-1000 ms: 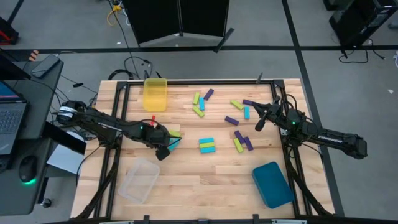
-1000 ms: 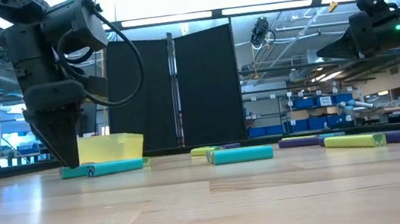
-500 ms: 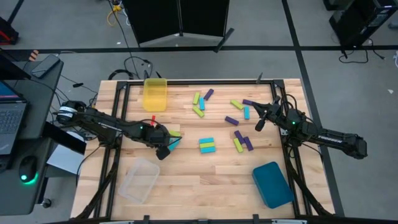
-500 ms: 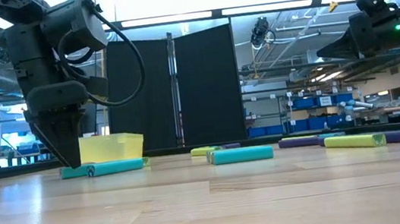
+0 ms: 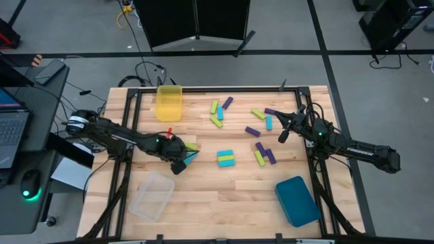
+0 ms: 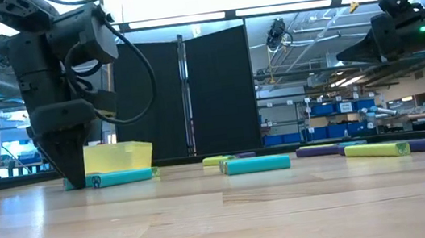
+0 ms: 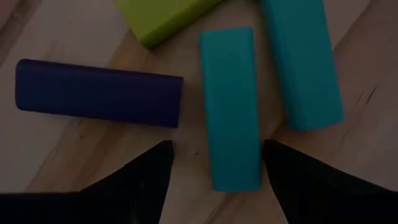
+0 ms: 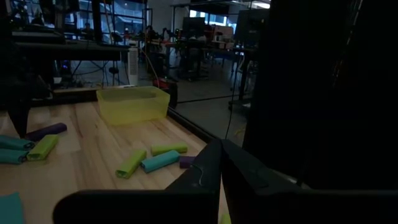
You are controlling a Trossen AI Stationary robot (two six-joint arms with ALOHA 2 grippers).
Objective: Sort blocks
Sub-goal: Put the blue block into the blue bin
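Observation:
My left gripper [image 5: 179,164] points down at the table's left middle, open. In the left wrist view its fingertips [image 7: 163,151] stand on either side of one end of a cyan block [image 7: 229,106]. A second cyan block [image 7: 301,62], a purple block [image 7: 99,92] and a yellow-green block [image 7: 168,15] lie flat around it. In the low view the left gripper [image 6: 73,175] reaches down to the tabletop beside the cyan block [image 6: 120,177]. My right gripper [image 5: 283,135] hovers shut above the table's right side, holding nothing. More blocks [image 5: 226,158] lie scattered flat mid-table.
A yellow bin [image 5: 169,102] stands at the far left, a clear bin [image 5: 151,196] at the near left and a teal bin [image 5: 297,200] at the near right. Block clusters [image 5: 264,154] lie at the far middle [image 5: 218,112] and under the right arm.
My left gripper has sunk a little toward the tabletop over the cyan blocks, its wrist tipping slightly. The blocks have stayed in place.

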